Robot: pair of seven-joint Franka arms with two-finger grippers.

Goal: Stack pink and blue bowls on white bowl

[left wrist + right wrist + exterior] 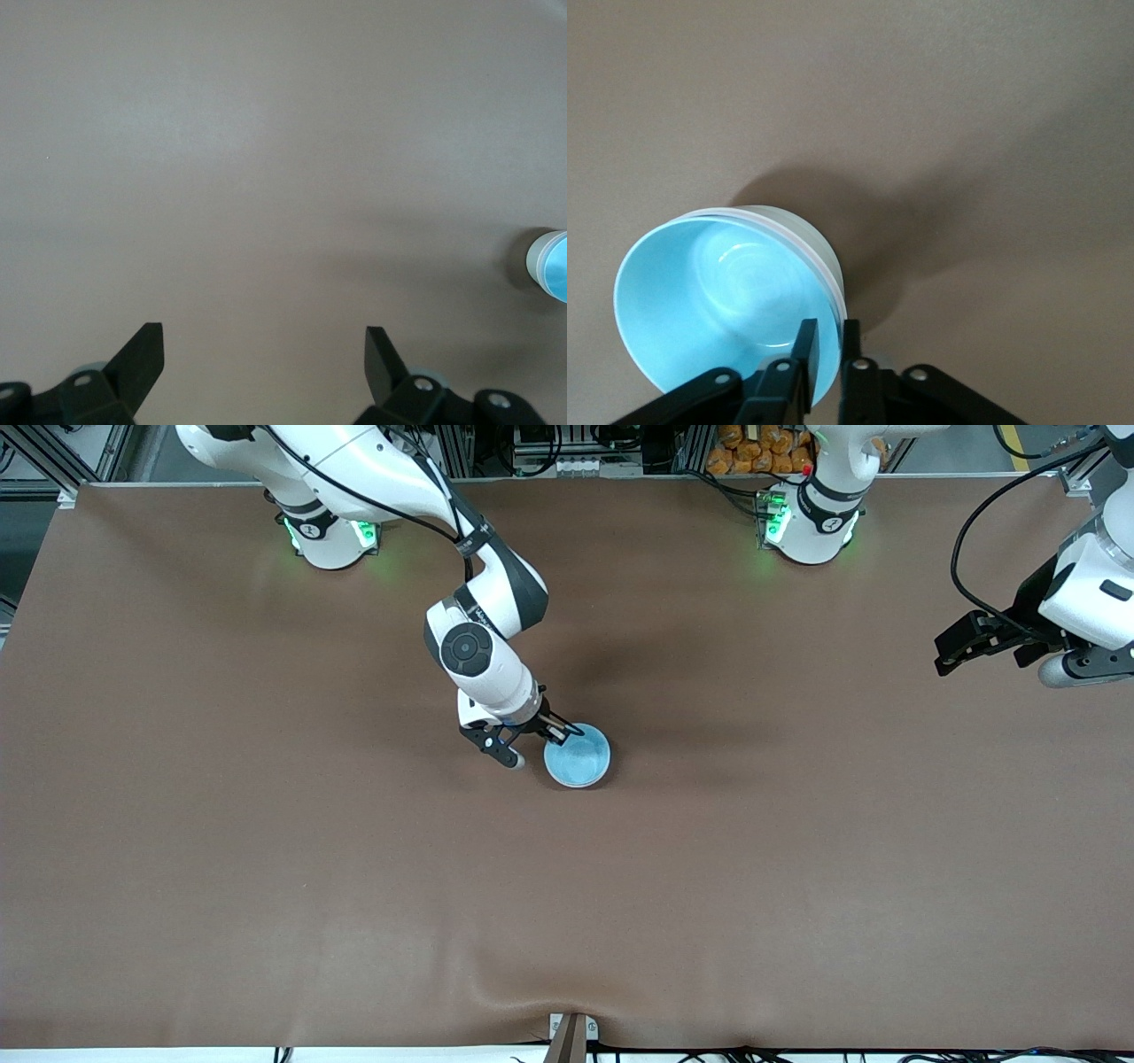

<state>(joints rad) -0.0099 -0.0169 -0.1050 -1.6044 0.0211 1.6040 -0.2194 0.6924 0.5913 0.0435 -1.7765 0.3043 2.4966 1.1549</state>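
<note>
The near stretch of the brown tabletop (pixel 354 912) lies bare, with a shallow wrinkle in its covering at the edge closest to the front camera.

About midway up the tabletop, roughly central between the two arms' ends, sits the blue bowl (pixel 577 755). It stands upright, mouth up, its pale sky-blue inside showing. The right wrist view shows it nested inside the white bowl (pixel 806 232), whose pale outer wall and rim wrap closely around the blue bowl's rim. Thin pale edges show between the two, and I cannot tell whether another bowl lies there. The stack rests flat on the tabletop and throws soft shadows to its sides.

The right hand (pixel 558 731) is down at the stack, at the part of the rim that faces the right arm's end of the tabletop. In its own wrist view the right hand (pixel 828 332) sits right at the blue bowl's rim. Whether it grips the rim or stands just free of it I cannot tell.

The left hand (pixel 983 651) waits in the air over the left arm's end of the tabletop, well apart from the stack. Its fingers are spread wide with nothing between them (pixel 266 341); the blue bowl (pixel 551 266) shows small at the edge of that view.
</note>
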